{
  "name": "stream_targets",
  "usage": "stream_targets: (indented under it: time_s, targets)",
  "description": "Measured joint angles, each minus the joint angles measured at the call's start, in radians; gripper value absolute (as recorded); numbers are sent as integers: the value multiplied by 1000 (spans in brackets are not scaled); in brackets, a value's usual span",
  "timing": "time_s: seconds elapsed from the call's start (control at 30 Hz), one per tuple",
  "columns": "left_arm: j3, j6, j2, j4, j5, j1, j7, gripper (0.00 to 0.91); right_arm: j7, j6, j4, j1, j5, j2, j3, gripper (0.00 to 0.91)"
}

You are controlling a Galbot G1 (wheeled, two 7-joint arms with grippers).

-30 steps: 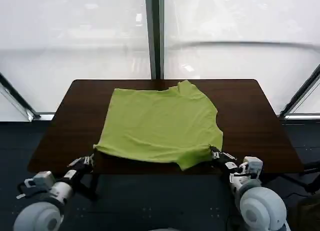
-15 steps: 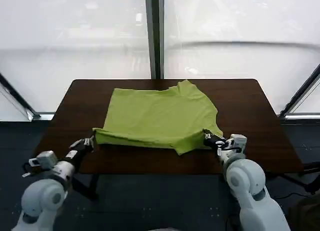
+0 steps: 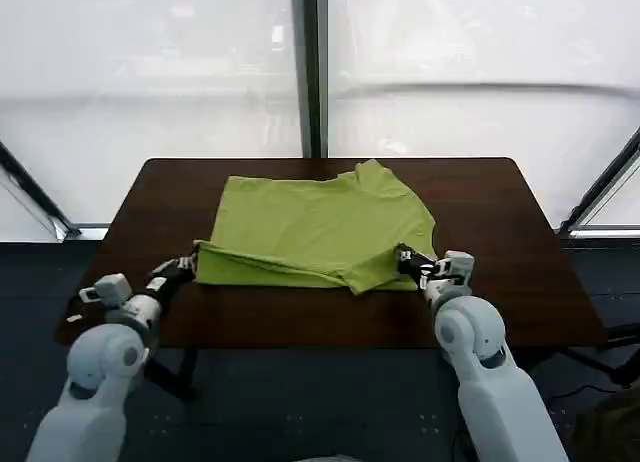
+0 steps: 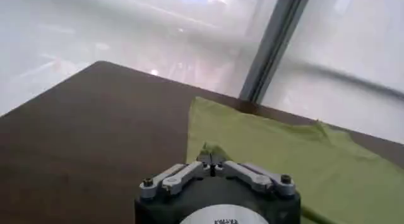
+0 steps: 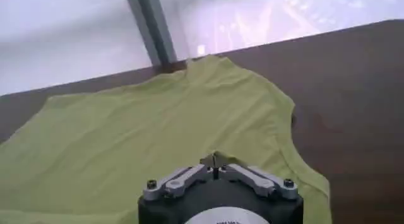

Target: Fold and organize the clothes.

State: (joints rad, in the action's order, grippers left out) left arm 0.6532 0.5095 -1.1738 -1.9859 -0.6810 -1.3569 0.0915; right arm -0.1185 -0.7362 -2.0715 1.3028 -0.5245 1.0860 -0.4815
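Head view: shirt (image 3: 318,230) flat in the middle of the table (image 3: 500,232), near side edge lifted and doubled over; left gripper (image 3: 186,266) pinched on the near-left corner, right gripper (image 3: 404,258) pinched on the near-right corner, both low over the near part of the table.

Judged step: carrying the near side edge toward the far side to make the first fold. To do it well: keep both corners level and equally advanced, so that the fold line stays straight; keep the cloth a little taut between the grippers; lay the edge down square on the far part before letting go; watch the right sleeve, which may bunch under.

Left wrist view: fingers (image 4: 212,159) closed together on a small tuft of cloth; right wrist view: fingertips (image 5: 215,159) also closed on the fabric, with the far sleeve beyond. From the head, only the whole outline and the crooked fold edge, not the pinch itself.
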Motion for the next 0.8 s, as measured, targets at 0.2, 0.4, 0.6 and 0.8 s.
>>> stream_targets:
  time_s: [0.2, 0.4, 0.6, 0.8]
  targets:
    - [-5, 0, -43, -34, 41, -85, -5, 878, 4, 0, 18, 10, 7, 10, 4, 878]
    - [-12, -3, -71, -20, 64, -101, -7, 848, 5, 1, 29, 11, 13, 16, 7, 800]
    - [-20, -16, -85, 20, 88, -89, -15, 0, 4, 7, 27, 13, 13, 16, 10, 59]
    - [-20, -21, -85, 40, 88, -86, -22, 0, -30, 0, -2, 24, -34, -11, 3, 0]
